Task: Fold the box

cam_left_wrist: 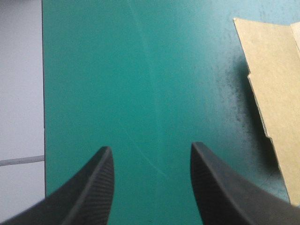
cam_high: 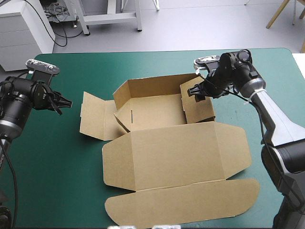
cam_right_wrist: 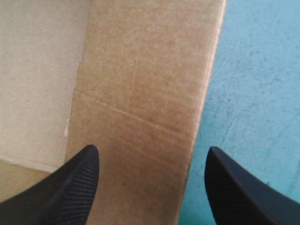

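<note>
Lab: white cabinet [cam_high: 23, 29], floor cables [cam_high: 56, 13]

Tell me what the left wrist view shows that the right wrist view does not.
Left only: the left pincer open over bare cover, the box off to one side, the cover's edge. Right only: the right pincer open astride the edge of a box panel. Both: an open pincer, brown board, teal-green cover.

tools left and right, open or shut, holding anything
left tool: open, holding nothing, over the bare teal-green cover
right tool: open, holding nothing, over the right-hand flap of the box
</note>
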### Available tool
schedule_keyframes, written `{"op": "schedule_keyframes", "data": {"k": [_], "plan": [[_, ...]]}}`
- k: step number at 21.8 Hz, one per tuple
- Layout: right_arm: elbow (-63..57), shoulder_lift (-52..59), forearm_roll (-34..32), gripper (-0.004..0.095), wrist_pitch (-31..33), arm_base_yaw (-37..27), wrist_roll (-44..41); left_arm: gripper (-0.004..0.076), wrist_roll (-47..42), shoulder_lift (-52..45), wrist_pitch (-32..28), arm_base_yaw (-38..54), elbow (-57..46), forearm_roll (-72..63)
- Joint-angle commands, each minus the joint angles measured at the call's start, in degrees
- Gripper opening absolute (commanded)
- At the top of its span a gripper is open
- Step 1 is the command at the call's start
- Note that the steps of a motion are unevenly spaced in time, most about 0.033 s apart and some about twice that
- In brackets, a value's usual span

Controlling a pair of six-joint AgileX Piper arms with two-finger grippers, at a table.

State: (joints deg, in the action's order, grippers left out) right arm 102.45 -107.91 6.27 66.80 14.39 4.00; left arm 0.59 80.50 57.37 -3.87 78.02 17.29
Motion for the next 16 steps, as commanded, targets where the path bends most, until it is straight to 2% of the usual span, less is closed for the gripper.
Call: {"op": "schedule_keyframes", "data": {"k": [1,5,6,8,10,11,16], "plan": [[1.5,0.4,0.2,0.0605,-2.4,-0.1,0.4,0.0356,-0.3,-1.8,-2.1,0.1,1.6,1.0],[1.5,-2.2,0.1,0.0568,-2.9,-0.1,-0.1,0.0356,-0.6,-1.8,-2.3,0.1,1.6,1.0],[1.5,-2.7,0.1,0.0511,-3.4,-0.1,-0.1,0.0356,-0.6,-1.8,-2.3,0.1,1.6,1.0],[1.5,-2.8,-0.3,0.0324,-4.2,-0.1,-0.2,0.0356,-0.3,-1.8,-2.2,0.1,1.6,1.0],[1.5,-2.8,-0.3,0.0023,-4.9,-0.1,0.8,0.0356,-0.3,-1.8,-2.2,0.1,1.6,1.0],[1.5,-2.7,-0.1,-0.0003,-5.9,-0.1,0.2,0.0356,-0.3,-1.8,-2.2,0.1,1.6,1.0],[1.6,-2.3,0.4,-0.0014,-6.5,-0.6,0.2,0.0356,-0.3,-1.8,-2.2,0.1,1.6,1.0]]}}
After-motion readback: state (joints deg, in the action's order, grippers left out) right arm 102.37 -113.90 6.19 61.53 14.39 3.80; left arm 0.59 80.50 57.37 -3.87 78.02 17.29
